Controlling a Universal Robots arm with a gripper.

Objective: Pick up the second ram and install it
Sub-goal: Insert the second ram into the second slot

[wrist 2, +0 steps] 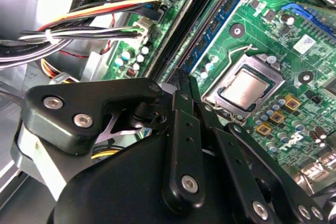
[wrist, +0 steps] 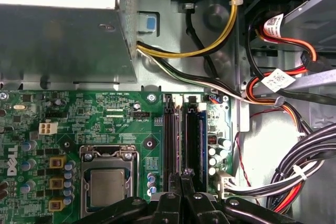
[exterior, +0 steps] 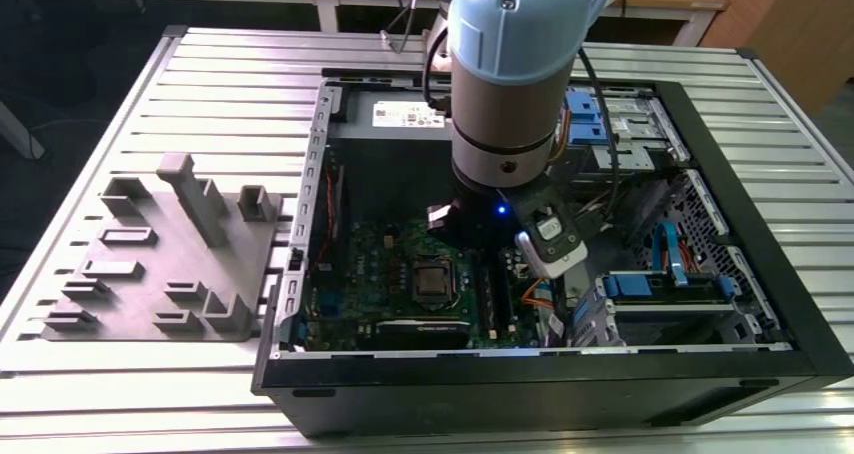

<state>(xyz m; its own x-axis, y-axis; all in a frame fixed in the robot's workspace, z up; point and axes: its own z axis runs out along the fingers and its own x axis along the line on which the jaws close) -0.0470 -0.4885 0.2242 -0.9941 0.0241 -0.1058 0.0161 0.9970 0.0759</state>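
One grey tray [exterior: 160, 264] lies at the exterior view's left, and just beside it toward that view's right stands the open case [exterior: 534, 399], where your arm [exterior: 514, 74] reaches down over the motherboard [exterior: 374, 274]. In the first wrist view the gripper [wrist: 185, 174] hangs at the slots [wrist: 171, 135] beside the processor [wrist: 107, 187], its fingers [wrist: 170, 203] pinched nearly together. A thin dark ram [wrist: 191, 140] runs out from their tips along a slot, but you cannot tell whether they clamp it or it sits free.
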